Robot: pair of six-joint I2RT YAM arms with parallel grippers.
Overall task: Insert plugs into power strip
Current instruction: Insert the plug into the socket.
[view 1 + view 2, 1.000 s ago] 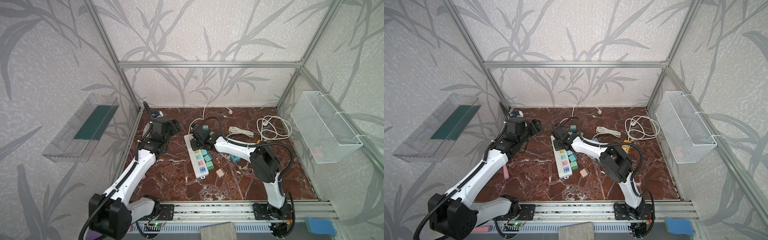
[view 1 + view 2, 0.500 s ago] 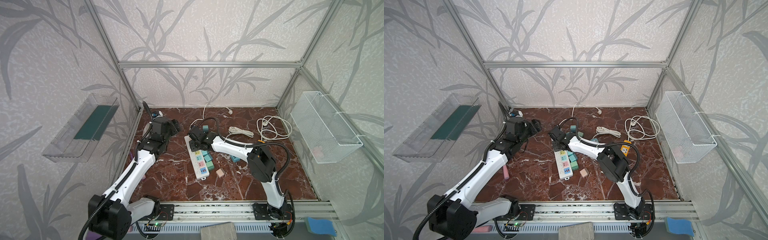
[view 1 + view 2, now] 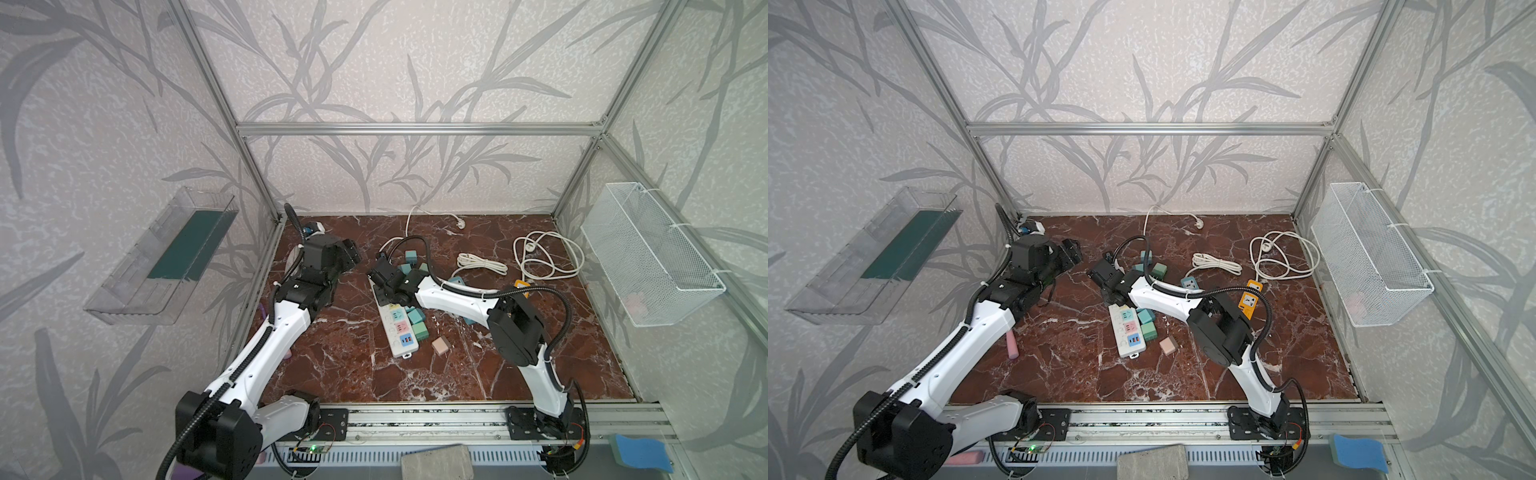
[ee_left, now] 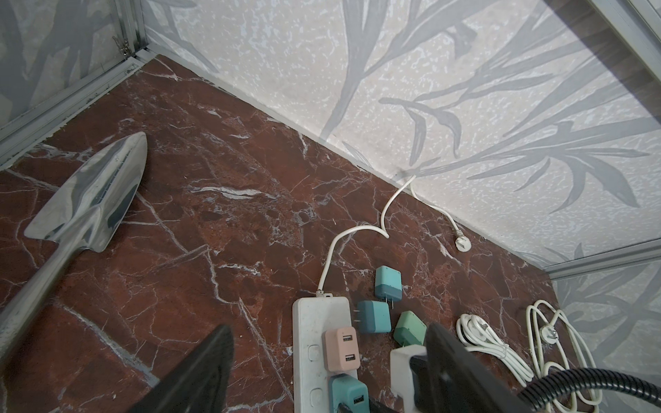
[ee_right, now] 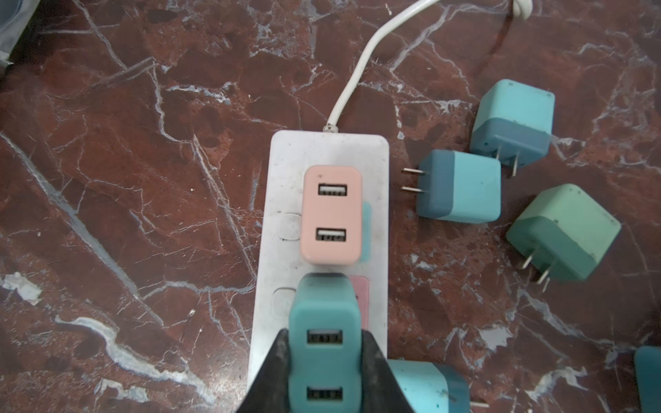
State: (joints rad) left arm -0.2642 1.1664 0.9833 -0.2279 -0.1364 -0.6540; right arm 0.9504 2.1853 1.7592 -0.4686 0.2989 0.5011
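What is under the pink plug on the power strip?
The pink plug stands on the white power strip. An edge of a teal socket panel shows beside it. Its prongs and the socket holes are covered.

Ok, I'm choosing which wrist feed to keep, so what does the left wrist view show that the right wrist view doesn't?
Only the left wrist: most of a metal trowel, the cord's plug end by the wall, coiled white cables, and the left end effector, open and empty. Only the right wrist: a clear view of the right end effector shut on the teal plug, plus another loose teal plug lying near it. Both: the power strip, the pink plug seated in it, two loose teal plugs and a green plug beside it.
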